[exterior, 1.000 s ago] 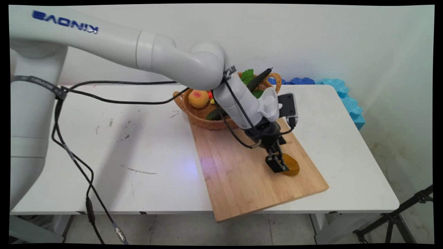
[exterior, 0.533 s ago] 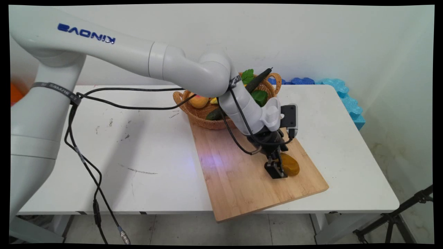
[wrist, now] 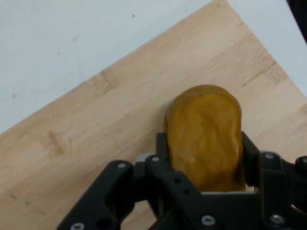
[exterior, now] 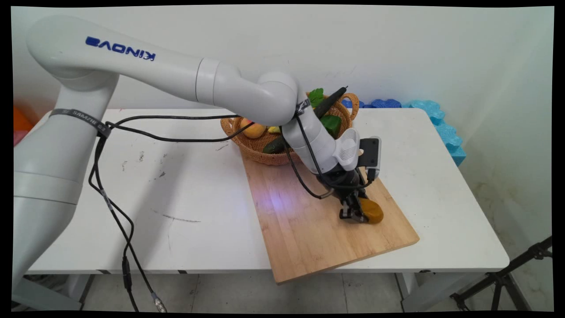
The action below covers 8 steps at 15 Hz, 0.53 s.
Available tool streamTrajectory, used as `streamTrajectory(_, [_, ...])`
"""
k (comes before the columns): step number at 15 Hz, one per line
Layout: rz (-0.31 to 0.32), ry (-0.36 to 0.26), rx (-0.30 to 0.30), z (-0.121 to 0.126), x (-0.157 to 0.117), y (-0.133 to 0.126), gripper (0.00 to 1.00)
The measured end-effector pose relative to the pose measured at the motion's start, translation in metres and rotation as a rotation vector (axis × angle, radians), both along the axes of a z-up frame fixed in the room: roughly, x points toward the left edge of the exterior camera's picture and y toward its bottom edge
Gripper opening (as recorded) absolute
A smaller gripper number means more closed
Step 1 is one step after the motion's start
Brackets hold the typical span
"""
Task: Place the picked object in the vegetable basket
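Since a second ago the gripper (exterior: 355,215) has dropped lower onto the cutting board (exterior: 309,221) and its fingers have drawn in against the brown potato (exterior: 372,212), which has shifted only slightly toward the board's right edge; the arm's elbow has also swung further over the table (exterior: 185,190).

The hand view shows what the main view cannot: the potato (wrist: 205,136) sits squarely between the two black fingers (wrist: 250,155), one pressing each flank, its rounded end poking out past them over the pale wood of the board (wrist: 96,143). The main view instead gives the surroundings: a wicker basket (exterior: 260,152) touching the board's far end, holding a peach (exterior: 253,129), a dark green cucumber (exterior: 276,145) and some green leaves (exterior: 316,97), with blue foam pieces (exterior: 435,119) along the wall at the table's far right.

The jaws are clamped on the potato, which rests on the board near its right edge, well apart from the basket.

Counted: one potato, one board, one basket, one peach, one cucumber; other basket contents are partly hidden behind the arm
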<state>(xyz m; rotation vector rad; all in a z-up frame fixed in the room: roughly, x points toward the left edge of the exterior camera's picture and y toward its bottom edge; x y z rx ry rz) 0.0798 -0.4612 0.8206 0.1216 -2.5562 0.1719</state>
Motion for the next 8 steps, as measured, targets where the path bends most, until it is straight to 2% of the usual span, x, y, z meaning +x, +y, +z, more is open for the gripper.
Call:
streamTrajectory(2, [0.005, 0.012, 0.005, 0.006, 0.000, 0.000, 0.00])
streamTrajectory(5, [0.050, 0.039, 0.028, 0.023, 0.006, 0.002, 0.00])
streamTrajectory(8, [0.140, 0.080, 0.069, 0.059, 0.022, 0.008, 0.00])
